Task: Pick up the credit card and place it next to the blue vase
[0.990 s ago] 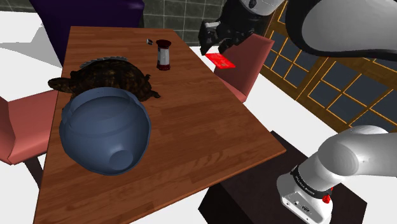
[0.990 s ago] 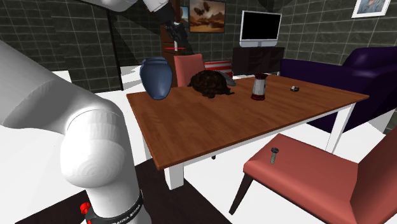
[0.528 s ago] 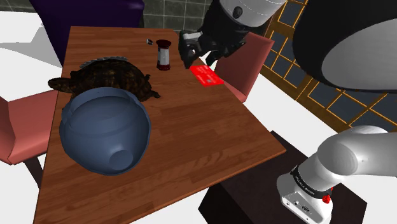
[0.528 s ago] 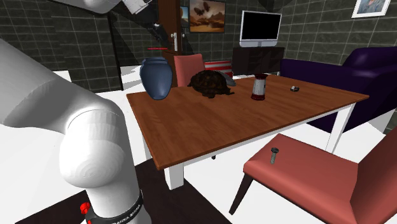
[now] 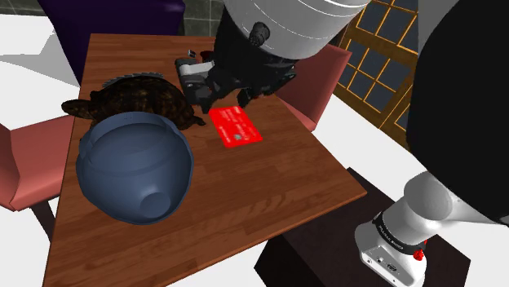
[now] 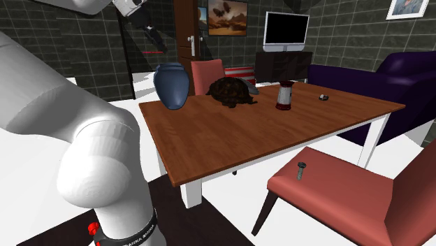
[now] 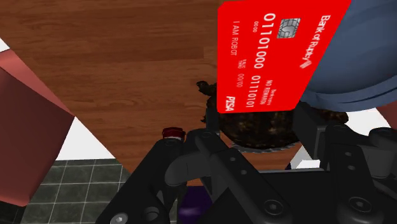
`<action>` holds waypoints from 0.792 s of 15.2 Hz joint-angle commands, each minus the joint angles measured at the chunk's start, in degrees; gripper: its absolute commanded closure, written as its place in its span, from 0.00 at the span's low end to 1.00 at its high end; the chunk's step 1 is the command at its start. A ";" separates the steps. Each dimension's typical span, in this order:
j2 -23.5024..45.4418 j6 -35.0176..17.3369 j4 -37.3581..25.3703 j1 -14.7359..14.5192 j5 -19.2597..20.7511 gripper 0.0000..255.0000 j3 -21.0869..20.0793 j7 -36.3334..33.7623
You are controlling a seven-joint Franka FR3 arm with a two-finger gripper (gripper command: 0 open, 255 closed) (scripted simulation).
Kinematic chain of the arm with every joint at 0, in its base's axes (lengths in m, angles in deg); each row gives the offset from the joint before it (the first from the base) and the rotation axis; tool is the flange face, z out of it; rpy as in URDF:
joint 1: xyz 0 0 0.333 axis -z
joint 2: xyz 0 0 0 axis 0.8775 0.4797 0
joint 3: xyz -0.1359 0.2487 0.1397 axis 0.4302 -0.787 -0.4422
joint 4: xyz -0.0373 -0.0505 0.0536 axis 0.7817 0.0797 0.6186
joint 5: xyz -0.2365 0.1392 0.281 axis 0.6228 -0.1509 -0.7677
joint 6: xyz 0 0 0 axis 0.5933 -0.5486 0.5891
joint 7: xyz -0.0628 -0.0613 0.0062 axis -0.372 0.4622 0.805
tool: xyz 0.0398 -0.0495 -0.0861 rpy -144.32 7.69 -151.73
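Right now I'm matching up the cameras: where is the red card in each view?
Shoulder view: the card hangs over the table, right of the blue vase.
Second exterior view: the card is a thin red line just above the vase.
Wrist view: face-on, print readable, overlapping the vase.
Shared landmark: the vase.

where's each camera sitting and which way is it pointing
Shoulder view: beside and behind the stand, looking down over the wooden table; white arm at its right, jaws clasping the red card.
Second exterior view: beside the arm's base, looking across the table toward the television; the arm looms at its left.
Wrist view: on the hand, looking along the jaws at the card held above the table.
Shoulder and second exterior views share the blue vase and turtle.
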 commanded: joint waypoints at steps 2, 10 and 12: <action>0.96 3.10 -6.38 4.37 0.08 1.00 -6.55 -3.61; 0.15 4.00 -10.79 9.72 -1.13 1.00 -14.58 -7.46; -0.21 2.65 -9.12 9.23 -1.41 1.00 -14.72 -7.74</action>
